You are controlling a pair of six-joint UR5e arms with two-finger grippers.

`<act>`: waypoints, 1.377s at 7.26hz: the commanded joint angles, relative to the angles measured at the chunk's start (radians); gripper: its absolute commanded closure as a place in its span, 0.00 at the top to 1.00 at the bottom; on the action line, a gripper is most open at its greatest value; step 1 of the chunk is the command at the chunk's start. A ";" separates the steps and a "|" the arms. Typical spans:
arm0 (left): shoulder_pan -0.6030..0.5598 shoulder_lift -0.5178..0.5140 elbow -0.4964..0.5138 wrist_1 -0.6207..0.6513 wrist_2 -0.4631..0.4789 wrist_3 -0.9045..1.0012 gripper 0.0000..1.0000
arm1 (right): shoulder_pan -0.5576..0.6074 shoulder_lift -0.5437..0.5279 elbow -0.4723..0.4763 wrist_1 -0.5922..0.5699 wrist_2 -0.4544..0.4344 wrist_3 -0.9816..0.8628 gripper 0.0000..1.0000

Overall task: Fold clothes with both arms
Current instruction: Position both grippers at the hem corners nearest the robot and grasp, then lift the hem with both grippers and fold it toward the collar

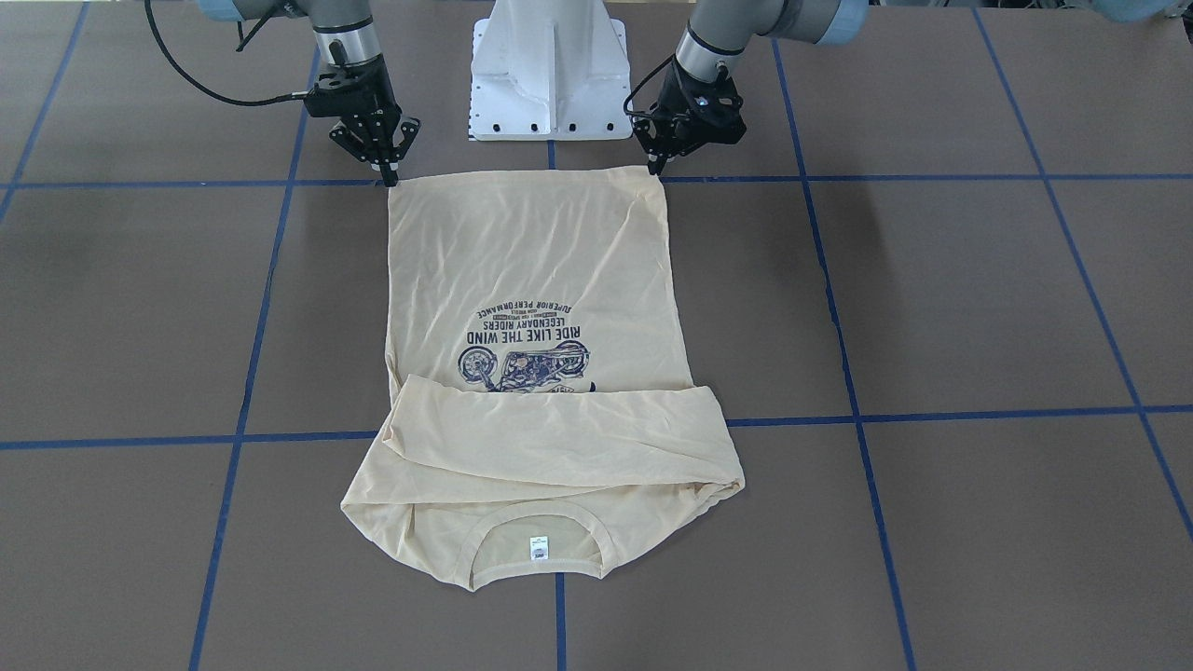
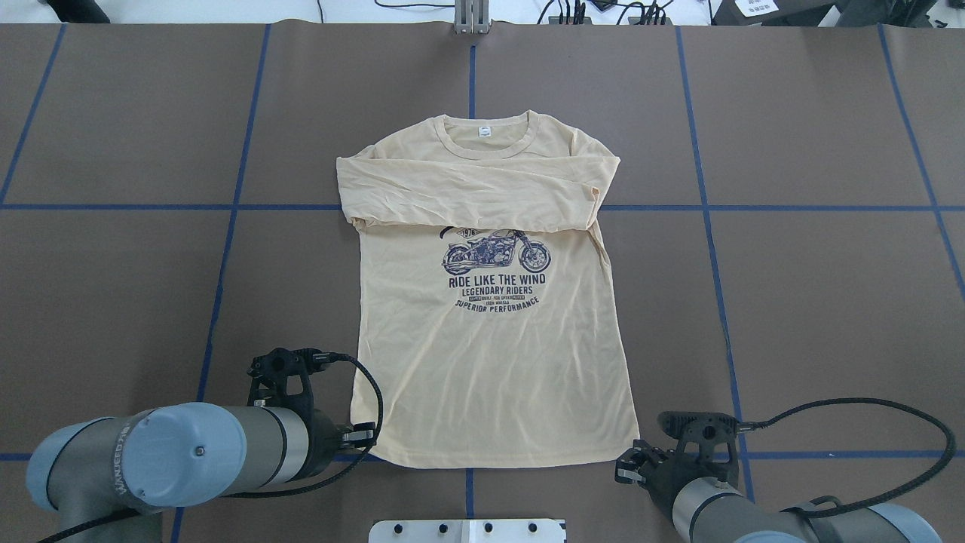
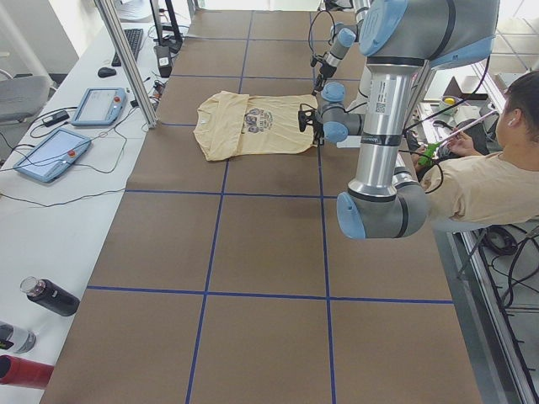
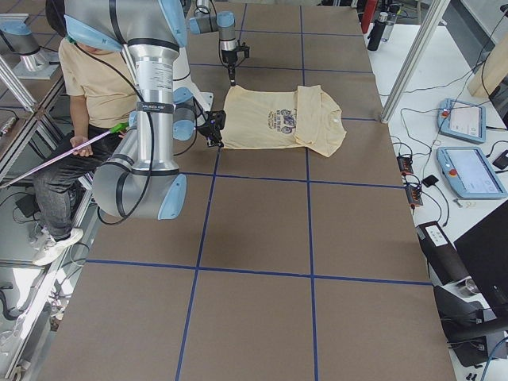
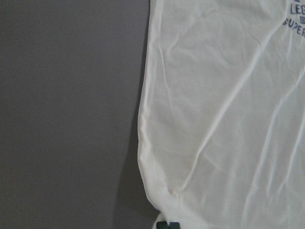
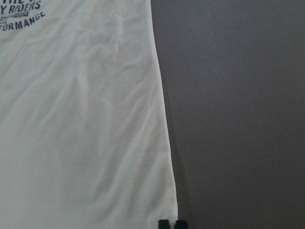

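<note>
Shirt [image 2: 497, 362] txt: "RIDE LIKE THE WIND", "LEGENDARY RIDERS".

We are viewing a brown table [image 2: 814, 302] gridded with blue tape [image 2: 829, 208]; a cream shirt [image 2: 490, 362] is lying flat on it, sleeves folded across.

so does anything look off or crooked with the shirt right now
Nothing is damaged. The pale yellow long-sleeved shirt lies slightly askew to the blue tape grid, and its folded-over sleeves slant, hiding the top of the motorcycle print.
</note>
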 commanded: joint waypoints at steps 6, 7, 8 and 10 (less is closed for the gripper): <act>-0.058 0.016 -0.441 0.283 -0.180 0.014 0.00 | 0.049 -0.011 0.539 -0.355 0.336 -0.014 0.00; -0.015 0.019 -0.513 0.347 -0.191 0.009 0.00 | 0.003 -0.007 0.636 -0.441 0.355 -0.014 0.00; -0.010 0.015 -0.517 0.360 -0.191 0.009 0.00 | 0.018 -0.001 0.638 -0.458 0.355 -0.014 0.00; -0.044 0.004 -0.439 0.359 -0.178 0.011 0.00 | 0.108 0.045 0.584 -0.472 0.352 -0.015 0.00</act>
